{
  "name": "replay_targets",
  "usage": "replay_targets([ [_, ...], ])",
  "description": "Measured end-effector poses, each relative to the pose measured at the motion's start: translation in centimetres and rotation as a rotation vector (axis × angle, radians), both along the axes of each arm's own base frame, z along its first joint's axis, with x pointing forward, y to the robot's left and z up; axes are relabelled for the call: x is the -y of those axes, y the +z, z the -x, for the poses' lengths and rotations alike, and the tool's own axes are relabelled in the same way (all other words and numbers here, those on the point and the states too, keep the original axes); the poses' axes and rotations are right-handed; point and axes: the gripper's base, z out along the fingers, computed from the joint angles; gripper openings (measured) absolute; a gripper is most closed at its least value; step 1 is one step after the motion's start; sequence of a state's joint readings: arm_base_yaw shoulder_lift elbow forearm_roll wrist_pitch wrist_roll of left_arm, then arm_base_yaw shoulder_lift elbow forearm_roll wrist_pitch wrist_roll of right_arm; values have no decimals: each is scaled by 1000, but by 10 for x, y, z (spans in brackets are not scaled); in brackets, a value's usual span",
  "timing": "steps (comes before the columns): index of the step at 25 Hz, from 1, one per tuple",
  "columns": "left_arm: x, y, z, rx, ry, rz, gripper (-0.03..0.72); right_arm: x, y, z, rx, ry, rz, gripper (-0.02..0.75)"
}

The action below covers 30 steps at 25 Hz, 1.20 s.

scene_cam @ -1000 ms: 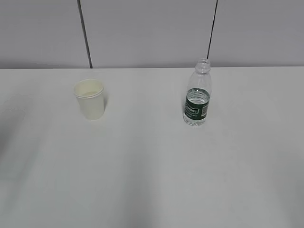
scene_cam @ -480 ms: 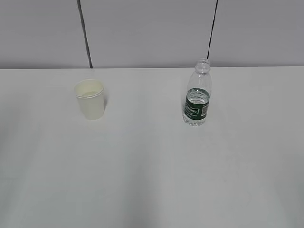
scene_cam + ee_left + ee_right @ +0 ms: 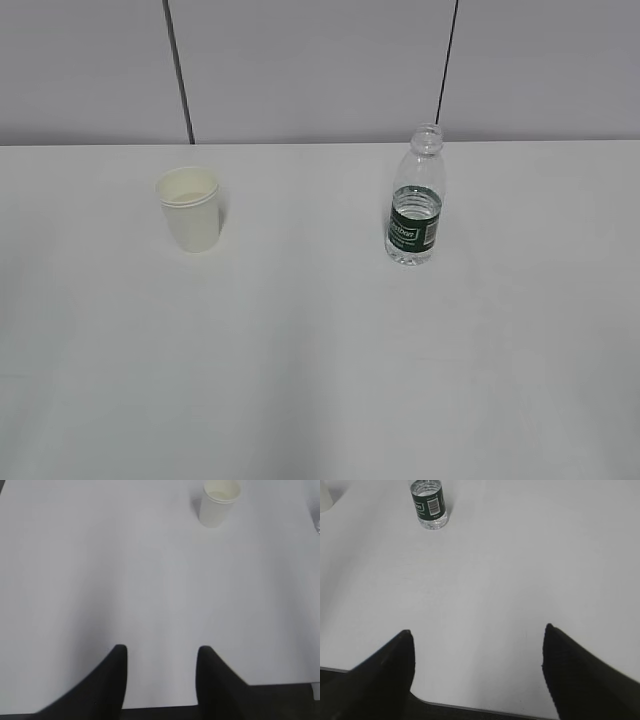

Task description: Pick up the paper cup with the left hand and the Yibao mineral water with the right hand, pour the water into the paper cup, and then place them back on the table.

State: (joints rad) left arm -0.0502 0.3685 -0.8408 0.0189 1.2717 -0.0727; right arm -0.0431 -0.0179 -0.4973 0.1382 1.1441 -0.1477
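Each end effector, left and right, gapes empty, well short of paper cup and bottle.

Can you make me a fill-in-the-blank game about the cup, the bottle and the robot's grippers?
1. The cup stands on the ____ side of the table in the exterior view.
2. The bottle has no ____ on top.
3. The band around the bottle is dark ____.
4. The left gripper and the right gripper are both ____ and hold nothing.

Missing words: left; cap; green; open
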Motion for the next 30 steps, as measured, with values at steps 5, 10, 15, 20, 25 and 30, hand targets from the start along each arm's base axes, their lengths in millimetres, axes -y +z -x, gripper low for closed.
replay_targets([
  [5,2,-22,12,2,-19,17,286,0,0,0,0,0,0,585],
  [10,1,-47,21,35,-20,20,276,0,0,0,0,0,0,585],
  [15,1,-69,28,79,-33,10,253,0,0,0,0,0,0,585],
  [20,1,-70,34,185,-50,-9,248,0,0,0,0,0,0,585],
  [25,1,-73,30,212,-52,-13,247,0,0,0,0,0,0,585],
  [30,1,-73,30,213,-52,-13,244,0,0,0,0,0,0,585],
])
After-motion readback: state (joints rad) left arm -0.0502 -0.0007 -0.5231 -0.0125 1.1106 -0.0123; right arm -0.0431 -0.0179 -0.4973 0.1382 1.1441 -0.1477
